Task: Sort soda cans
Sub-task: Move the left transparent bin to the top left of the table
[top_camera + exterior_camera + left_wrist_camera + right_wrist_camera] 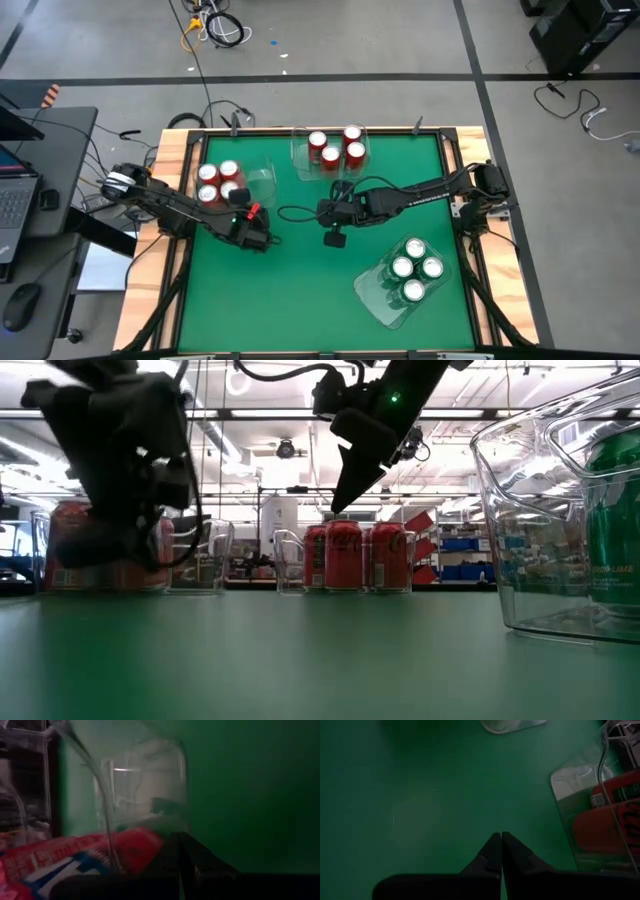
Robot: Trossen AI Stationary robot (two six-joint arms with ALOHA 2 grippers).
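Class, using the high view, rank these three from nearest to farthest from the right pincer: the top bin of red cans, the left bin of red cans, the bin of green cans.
From the right pincer:
1. Top bin of red cans, at the table's far edge.
2. Left bin of red cans, beside the left arm.
3. Bin of green cans, lower right.

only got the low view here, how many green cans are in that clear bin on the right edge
Observer: Four green-bodied soda cans with silver tops stand in that clear plastic rectangular bin, by the high view.
Operator: is the right gripper holding anything
Observer: No. The right wrist view shows the right gripper shut, fingertips together, over the bare green table mat.
Operator: and the reds
Observer: From above, the red-bodied soda cans are split between two other clear bins, one far centre and one left, with the left gripper near the left one.
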